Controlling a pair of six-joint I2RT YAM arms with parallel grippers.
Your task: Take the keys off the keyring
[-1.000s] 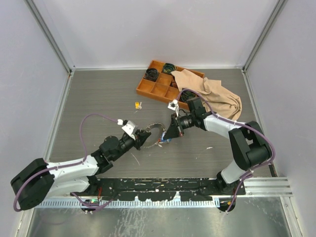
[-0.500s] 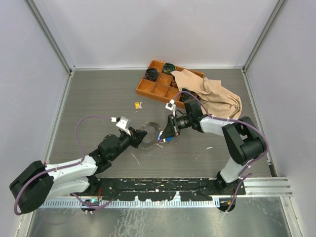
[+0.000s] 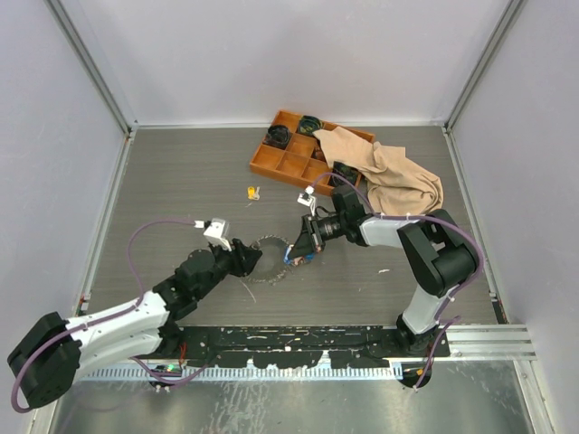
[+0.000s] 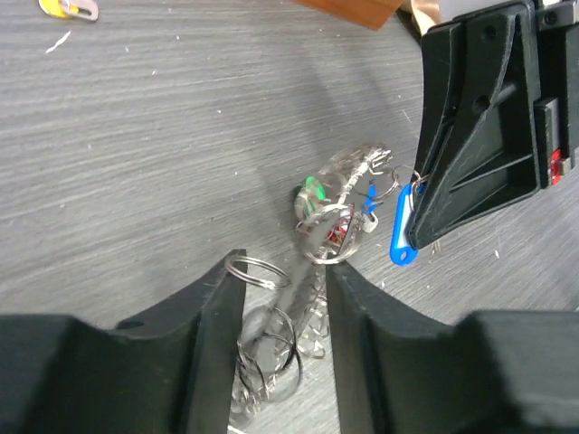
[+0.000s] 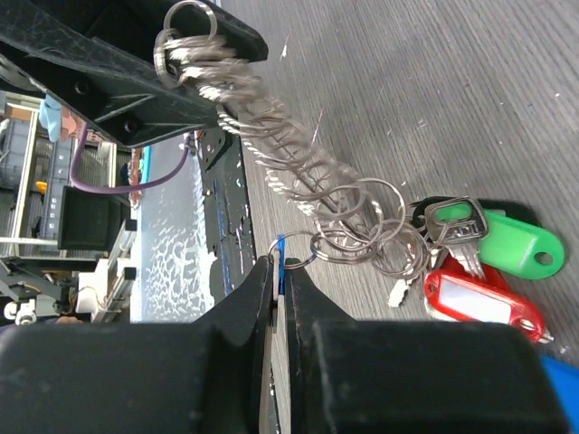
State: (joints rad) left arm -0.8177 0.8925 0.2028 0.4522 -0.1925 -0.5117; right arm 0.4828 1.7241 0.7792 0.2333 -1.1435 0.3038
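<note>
The keyring [image 3: 270, 257] is a spiky silver loop between my two grippers, low over the table. In the right wrist view the keyring runs as a silver coil from my left gripper's fingers [image 5: 109, 81] down to a cluster of rings with a green tag [image 5: 511, 249] and a red tag [image 5: 479, 303]. My left gripper [image 4: 282, 271] is opening, letting go of the keyring. My right gripper [image 5: 282, 262] is shut on a blue tag [image 4: 403, 226] hanging from one ring. Both grippers also show in the top view, left [image 3: 248, 259] and right [image 3: 299, 250].
An orange compartment tray [image 3: 271, 163] stands at the back, partly covered by a beige cloth [image 3: 389, 176]. A small yellow piece [image 3: 253, 192] lies left of the tray. Grey walls close in the table on three sides.
Both grippers and the keyring have shifted left and a little nearer. The left arm has drawn back, and the right arm has reached further left.
</note>
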